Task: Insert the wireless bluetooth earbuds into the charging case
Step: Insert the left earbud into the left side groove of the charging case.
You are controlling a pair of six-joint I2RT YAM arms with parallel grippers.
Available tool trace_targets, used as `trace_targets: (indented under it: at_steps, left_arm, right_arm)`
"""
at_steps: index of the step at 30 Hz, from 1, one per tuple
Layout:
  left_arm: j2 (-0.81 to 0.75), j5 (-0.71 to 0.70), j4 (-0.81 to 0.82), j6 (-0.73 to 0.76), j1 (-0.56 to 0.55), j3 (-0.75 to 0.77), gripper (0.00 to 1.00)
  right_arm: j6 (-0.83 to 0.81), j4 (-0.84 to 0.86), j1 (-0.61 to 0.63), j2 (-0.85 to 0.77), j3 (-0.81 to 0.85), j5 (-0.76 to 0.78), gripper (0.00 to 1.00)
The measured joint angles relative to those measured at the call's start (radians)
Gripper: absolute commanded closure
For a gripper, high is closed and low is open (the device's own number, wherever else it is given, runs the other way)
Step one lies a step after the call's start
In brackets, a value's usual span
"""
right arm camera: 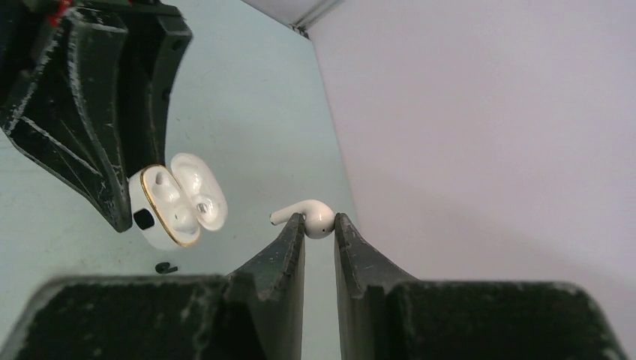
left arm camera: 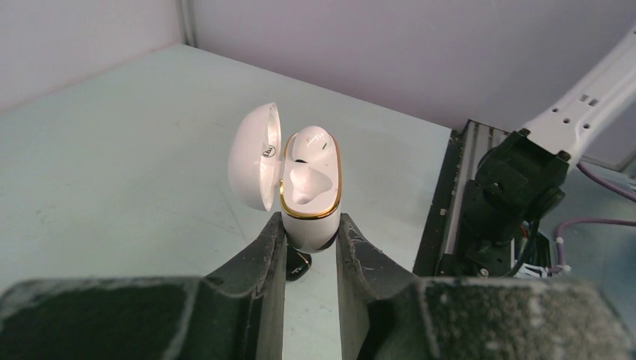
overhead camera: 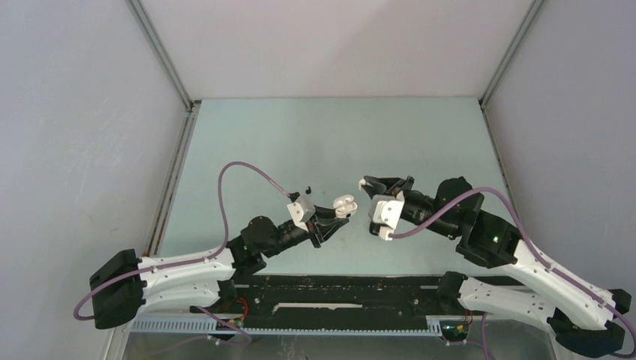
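Observation:
My left gripper [overhead camera: 334, 215] [left arm camera: 310, 231] is shut on the base of a white charging case [overhead camera: 345, 204] [left arm camera: 310, 202] with a gold rim. It holds the case above the table with the lid hinged open. A white earbud [left arm camera: 313, 142] sits in its far slot. My right gripper [overhead camera: 370, 184] [right arm camera: 320, 223] is shut on another white earbud [overhead camera: 363, 181] [right arm camera: 313, 214], pinched by its head with the stem sticking out sideways. It hangs a short way to the right of the open case [right arm camera: 171, 201]. The other earbuds are out of view.
A small black bud-like piece [overhead camera: 308, 188] [right arm camera: 166, 267] lies on the pale green table [overhead camera: 322, 135] near the left gripper, and a dark piece [left arm camera: 298, 264] shows under the case. Grey walls close in the left, right and back. A black rail [overhead camera: 337, 289] runs along the near edge.

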Motion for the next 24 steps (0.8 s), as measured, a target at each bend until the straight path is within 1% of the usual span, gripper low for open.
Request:
trace_targets:
  at_steps: [4, 8, 16, 24]
  left_arm:
    - [0.01, 0.05, 0.004, -0.001, 0.0, 0.001, 1.0]
    - [0.014, 0.086, 0.008, -0.001, 0.0, 0.001, 1.0]
    - [0.014, 0.117, 0.009, -0.002, 0.0, 0.001, 1.0]
    - [0.014, 0.123, 0.034, -0.03, 0.0, 0.001, 1.0]
  right_arm:
    - [-0.074, 0.034, 0.087, -0.005, -0.035, 0.033, 1.0]
    - [-0.124, 0.064, 0.148, -0.003, -0.051, 0.051, 1.0]
    - [-0.179, 0.1, 0.197, 0.018, -0.097, 0.068, 1.0]
    - [-0.193, 0.138, 0.229, 0.025, -0.138, 0.071, 1.0]
